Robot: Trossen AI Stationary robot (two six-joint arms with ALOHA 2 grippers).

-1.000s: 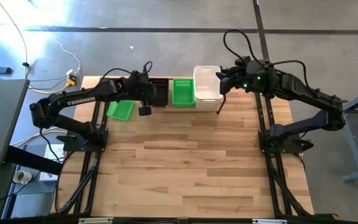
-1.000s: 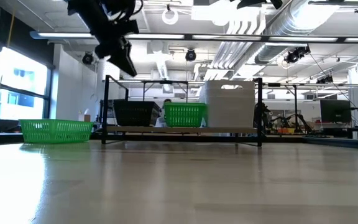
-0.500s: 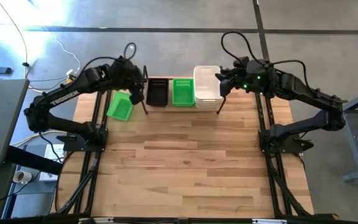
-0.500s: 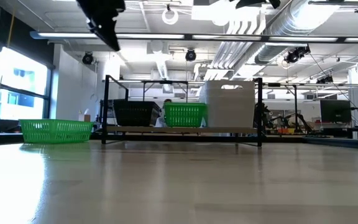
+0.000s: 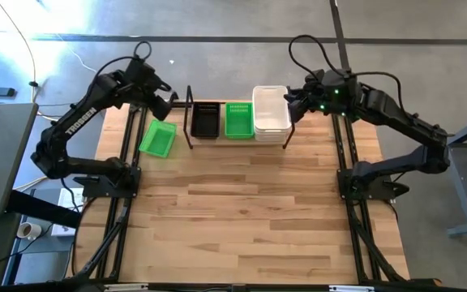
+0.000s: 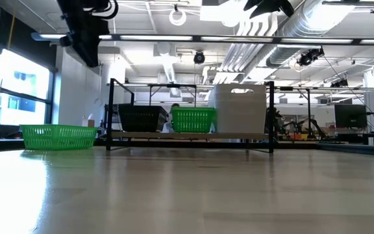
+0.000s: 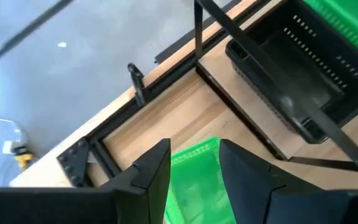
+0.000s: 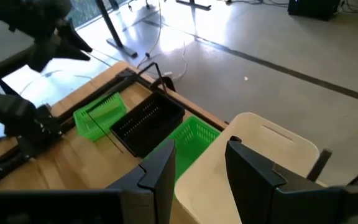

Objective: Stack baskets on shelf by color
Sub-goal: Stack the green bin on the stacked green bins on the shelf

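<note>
Honestly, that loose green basket (image 5: pixel 156 138) on the desk (image 5: pixel 250 219) left of the shelf (image 5: pixel 237 138) looks light, stiff plastic, so the empty, parted left gripper (image 5: pixel 165 97) above should pinch its rim.

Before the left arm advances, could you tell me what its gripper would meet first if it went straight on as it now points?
Probably the loose green basket on the table: the open left gripper points at it, beside the shelf.

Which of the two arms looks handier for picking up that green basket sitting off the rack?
Probably the left. The left gripper, open, hovers above the loose green basket beside the shelf. The right gripper is over the white baskets at the far end.
</note>
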